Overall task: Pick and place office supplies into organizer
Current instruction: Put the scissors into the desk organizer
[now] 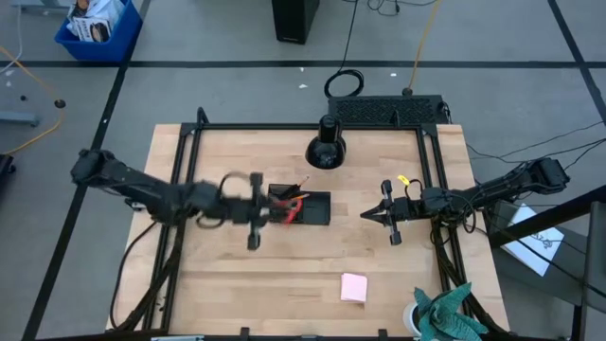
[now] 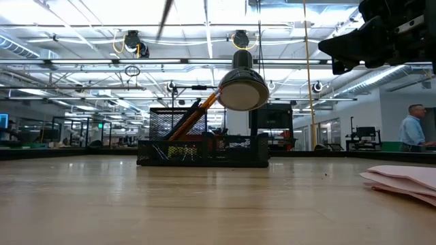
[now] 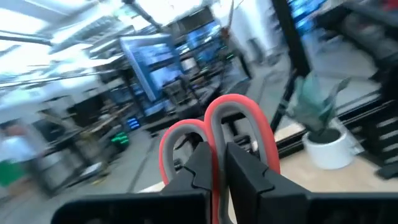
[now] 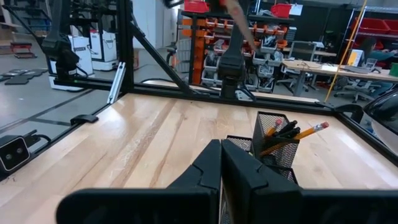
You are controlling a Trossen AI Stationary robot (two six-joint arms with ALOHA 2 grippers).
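The red-handled scissors (image 3: 239, 109) are in my left gripper (image 3: 217, 155), which is shut on them and points about level. In the high view that gripper (image 1: 268, 202) and the scissors (image 1: 292, 203) show over the left end of the black mesh organizer (image 1: 312, 210). An orange pencil (image 2: 194, 116) and black pens (image 4: 287, 130) lean in the organizer's taller end (image 4: 273, 143). A pink sticky-note pad (image 1: 353, 286) lies flat near the front edge. My right gripper (image 1: 365, 215) is shut and empty, above the table to the right of the organizer. My left gripper pinches the scissors between its two fingers just below where the two red handle loops meet (image 3: 210, 129). Both loops stand out past the fingertips. The blades are hidden behind the fingers. The scissors are lifted clear of the table.
A round black cone-shaped object (image 1: 327, 147) stands behind the organizer. A plant in a white pot (image 1: 440, 317) sits at the front right corner. A black mesh box (image 1: 383, 109) lies along the far edge. Bare wood (image 1: 227, 275) lies at the front left.
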